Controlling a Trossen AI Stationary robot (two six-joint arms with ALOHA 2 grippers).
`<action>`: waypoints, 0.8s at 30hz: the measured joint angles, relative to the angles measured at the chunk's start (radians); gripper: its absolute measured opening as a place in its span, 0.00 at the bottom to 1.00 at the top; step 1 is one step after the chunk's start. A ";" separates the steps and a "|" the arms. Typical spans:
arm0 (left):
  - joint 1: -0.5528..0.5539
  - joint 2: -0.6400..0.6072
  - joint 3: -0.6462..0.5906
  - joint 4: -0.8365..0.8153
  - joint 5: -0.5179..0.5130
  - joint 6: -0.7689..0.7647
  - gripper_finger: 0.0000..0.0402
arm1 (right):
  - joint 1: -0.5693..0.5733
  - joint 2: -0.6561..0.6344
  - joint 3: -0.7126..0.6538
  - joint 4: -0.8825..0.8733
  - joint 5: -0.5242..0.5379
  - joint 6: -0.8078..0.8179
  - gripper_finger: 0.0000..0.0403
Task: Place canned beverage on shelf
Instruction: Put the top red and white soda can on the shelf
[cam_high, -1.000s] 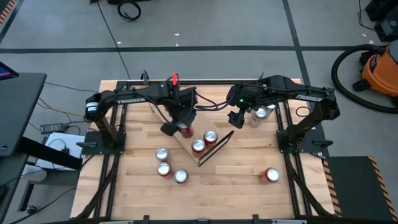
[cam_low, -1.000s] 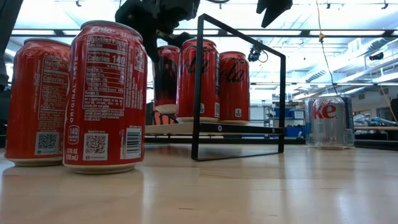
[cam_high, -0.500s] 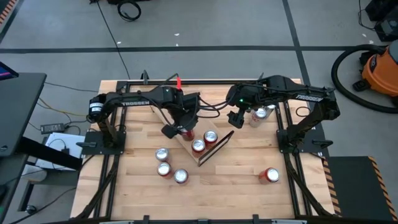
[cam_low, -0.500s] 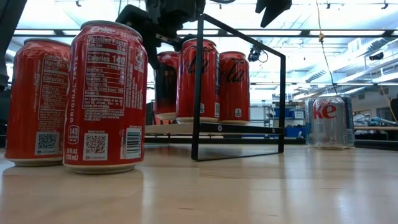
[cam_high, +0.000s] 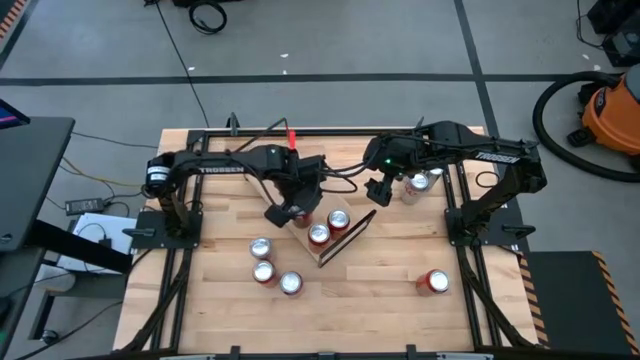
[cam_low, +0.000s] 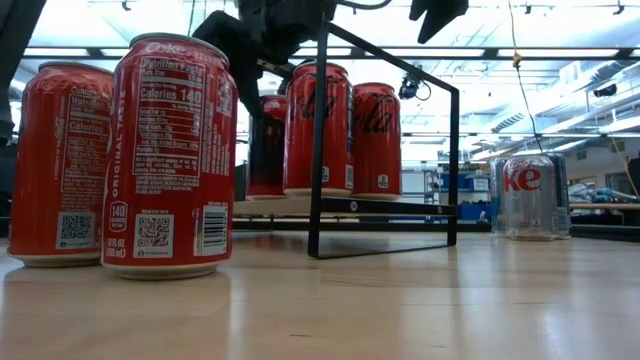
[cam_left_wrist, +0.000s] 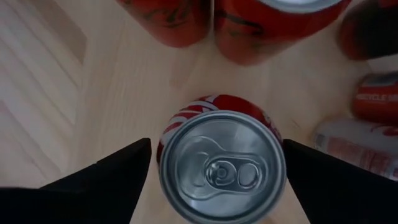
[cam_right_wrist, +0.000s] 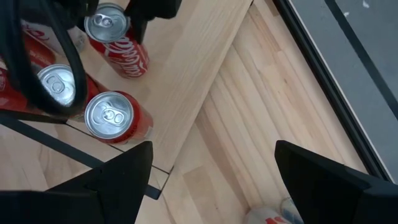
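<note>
A red can (cam_left_wrist: 221, 168) stands upright on the light-wood plank of the shelf (cam_right_wrist: 186, 56), next to two other red cans (cam_high: 318, 235) (cam_high: 338, 220). My left gripper (cam_left_wrist: 216, 142) points down over it, open, one finger on each side of its top. A sliver of plank shows between one finger and the can. In the low view the can's base (cam_low: 266, 192) rests on the plank (cam_low: 290, 207). My right gripper (cam_right_wrist: 211, 180) hangs open and empty above the table, just beyond the shelf's far right end.
Three red cans (cam_high: 264, 272) stand on the table left of the shelf, and one more (cam_high: 432, 282) stands at the near right. A silver can (cam_high: 418, 183) stands at the far right. The black wire frame (cam_low: 385, 150) closes the shelf's end.
My left gripper has moved down and a little toward the table's right edge with the red can. The can was tilted and clear of the plank a second ago. Now it stands upright on the shelf beside the other two.
</note>
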 joint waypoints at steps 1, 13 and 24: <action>-0.003 0.000 0.000 0.001 -0.012 -0.015 0.92 | 0.001 0.000 0.000 0.000 0.000 0.001 0.86; -0.015 -0.004 0.000 -0.034 -0.106 -0.413 0.92 | 0.010 0.000 0.000 0.010 -0.002 0.004 0.86; -0.011 -0.004 0.000 -0.141 -0.090 -0.649 0.92 | 0.010 0.000 0.000 0.015 -0.002 0.005 0.86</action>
